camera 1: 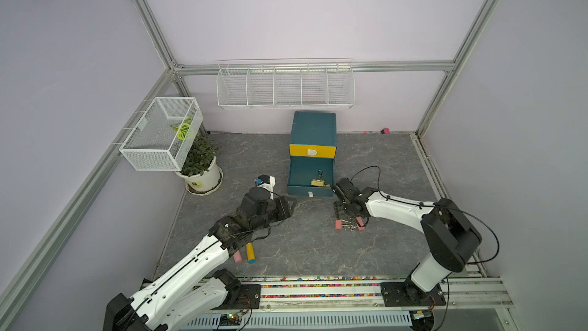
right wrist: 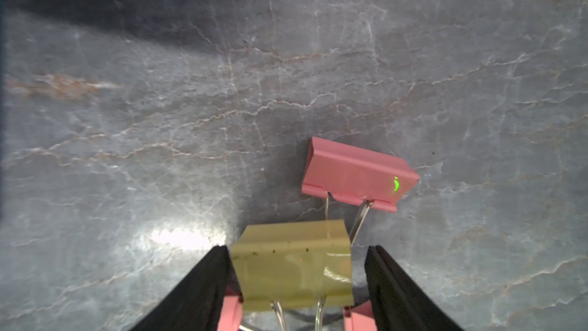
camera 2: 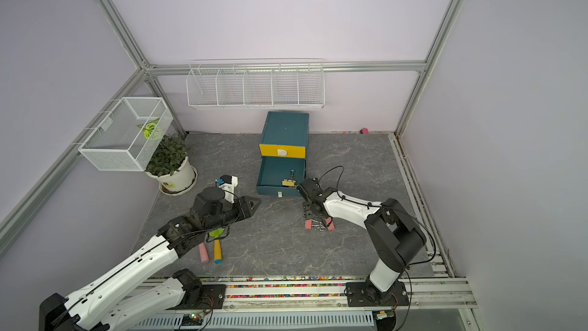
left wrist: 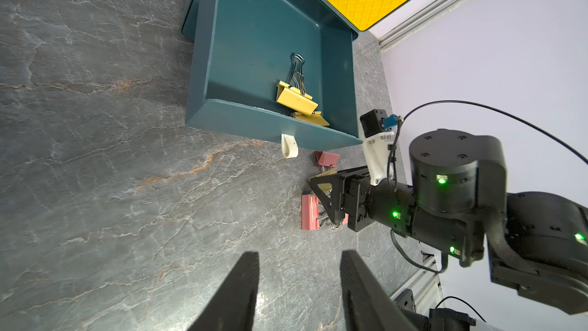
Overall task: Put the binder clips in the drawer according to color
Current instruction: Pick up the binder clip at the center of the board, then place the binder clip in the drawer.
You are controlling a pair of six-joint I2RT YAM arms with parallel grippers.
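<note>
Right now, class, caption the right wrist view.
Right gripper straddling a yellow binder clip, a pink clip just beyond.

Yellow binder clips [camera 2: 289, 183], perhaps two, in open teal drawer [camera 2: 273, 171]

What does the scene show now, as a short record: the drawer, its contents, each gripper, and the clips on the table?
drawer: teal, pulled out
inside it: two yellow clips
right gripper: open, jaws astride a third yellow clip on the table
beside it: pink clips
left gripper: open, empty, above the table
</note>
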